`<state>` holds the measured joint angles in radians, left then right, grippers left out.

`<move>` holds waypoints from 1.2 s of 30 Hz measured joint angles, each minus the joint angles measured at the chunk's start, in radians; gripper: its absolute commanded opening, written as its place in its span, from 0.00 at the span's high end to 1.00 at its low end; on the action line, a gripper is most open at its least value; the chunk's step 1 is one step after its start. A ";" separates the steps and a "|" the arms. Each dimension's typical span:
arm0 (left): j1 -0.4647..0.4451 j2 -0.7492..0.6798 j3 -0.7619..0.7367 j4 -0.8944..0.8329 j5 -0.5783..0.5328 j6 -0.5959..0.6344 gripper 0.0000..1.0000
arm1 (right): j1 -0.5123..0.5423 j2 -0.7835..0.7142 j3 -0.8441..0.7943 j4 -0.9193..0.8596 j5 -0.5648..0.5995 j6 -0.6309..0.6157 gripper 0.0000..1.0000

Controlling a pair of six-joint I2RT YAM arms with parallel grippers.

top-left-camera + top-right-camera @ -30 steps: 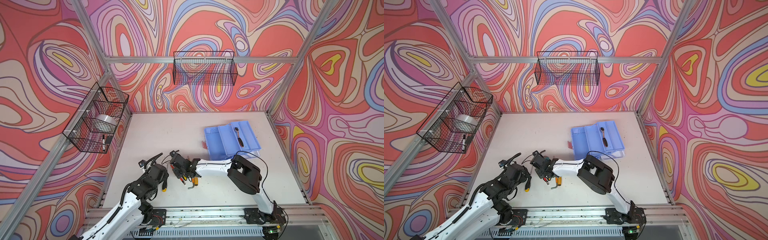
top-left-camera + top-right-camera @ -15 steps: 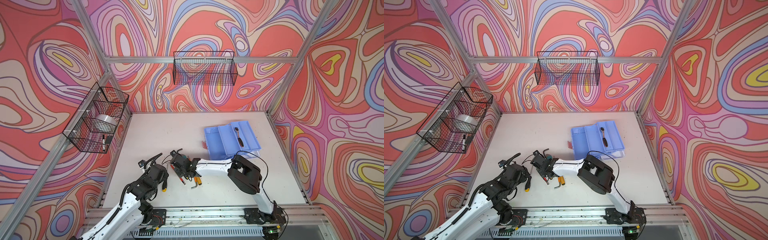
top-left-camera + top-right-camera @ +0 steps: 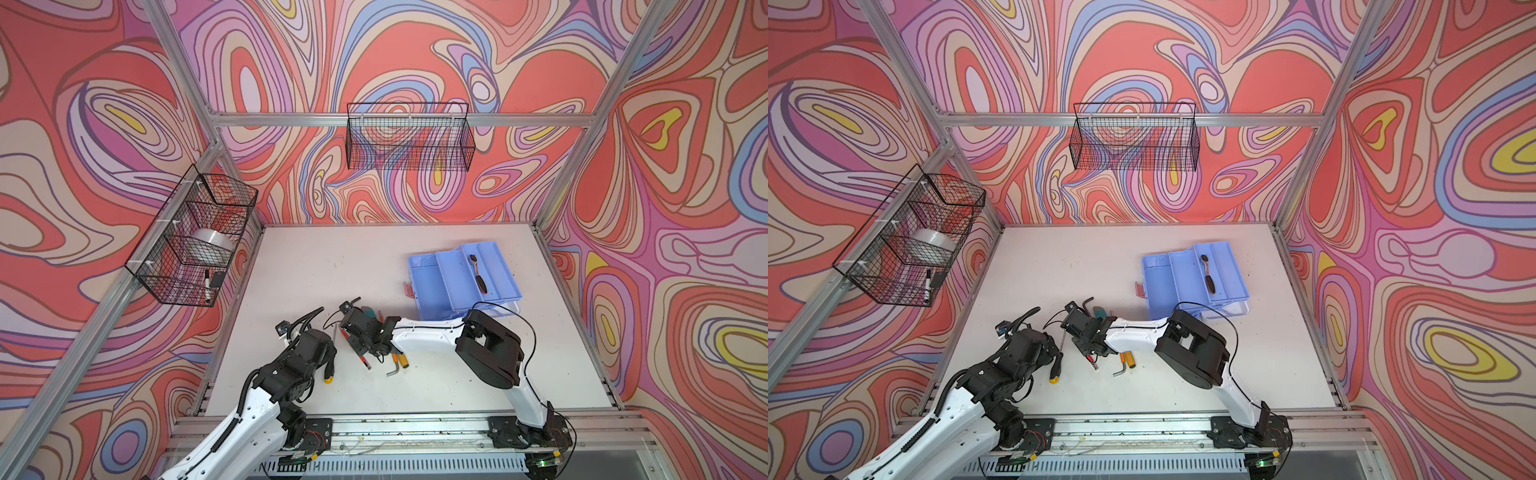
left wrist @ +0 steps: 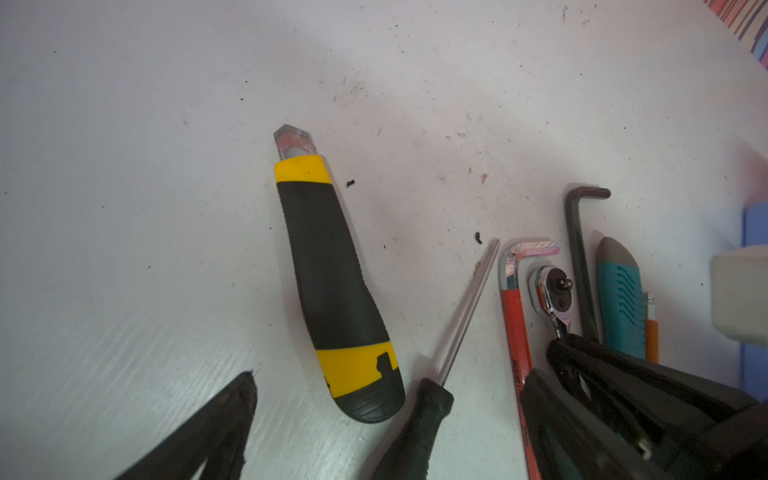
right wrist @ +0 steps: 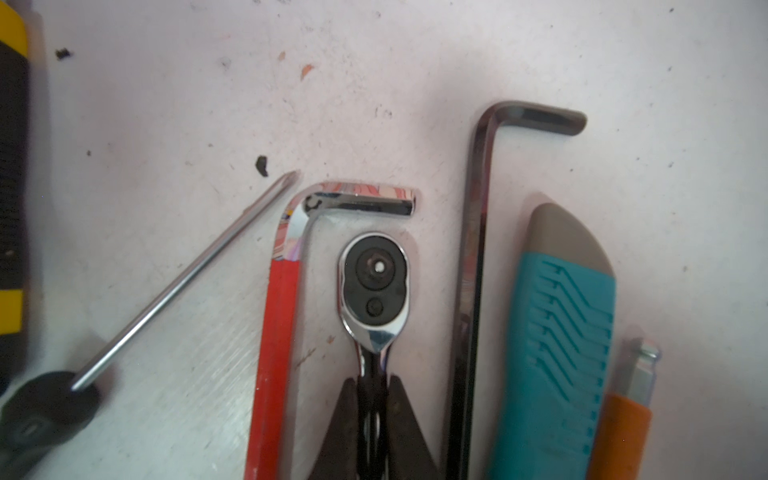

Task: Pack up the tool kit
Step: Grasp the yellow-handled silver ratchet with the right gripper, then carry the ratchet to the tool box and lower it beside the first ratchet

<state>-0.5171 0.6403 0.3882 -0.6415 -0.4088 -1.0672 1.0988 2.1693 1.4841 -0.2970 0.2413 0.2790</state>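
**Right wrist view: right pincer [image 5: 372, 384] closed on the ratchet [image 5: 373, 286]**

Both jaws of the right pincer were pressed together on the thin black handle of the ratchet, which lay flat on the surface [image 5: 415, 83]. A moment before, the jaws had stood a little wider over the same row of tools; now the grip looked made.

Just beside the ratchet lay the red hex key [image 5: 282, 332] on one side and the dark hex key [image 5: 471, 270] on the other. Beyond that came the teal knife [image 5: 561, 332]. The screwdriver [image 5: 187, 282] pointed in at an angle.

The left pincer [image 3: 320, 351] hung wide open over the yellow-black knife [image 4: 332, 282] and held nothing.

The tool kit [image 3: 449, 282] stood open at the far right part of the surface, well apart from both pincers. One black-handled tool [image 3: 478, 276] was already in its blue tray.

I judged that lifting the ratchet and carrying it to the tray was the next step. The close neighbours could be dragged along.
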 measured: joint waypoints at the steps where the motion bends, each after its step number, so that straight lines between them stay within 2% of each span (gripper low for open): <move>1: 0.000 -0.003 0.000 -0.002 0.000 0.000 0.00 | -0.002 -0.001 -0.003 0.003 -0.003 0.001 1.00; 17: 0.000 0.026 -0.004 -0.008 0.016 0.002 0.00 | -0.023 -0.074 -0.059 -0.026 -0.069 0.043 1.00; 28: 0.000 0.042 -0.011 0.011 0.056 0.020 0.00 | -0.073 -0.282 -0.135 -0.013 -0.093 0.048 1.00; 36: 0.000 0.055 -0.016 0.036 0.080 0.033 0.00 | -0.179 -0.441 -0.248 -0.010 -0.083 0.034 1.00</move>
<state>-0.5171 0.6956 0.3717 -0.6052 -0.3290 -1.0340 0.9199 1.7279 1.2362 -0.3073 0.1585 0.3126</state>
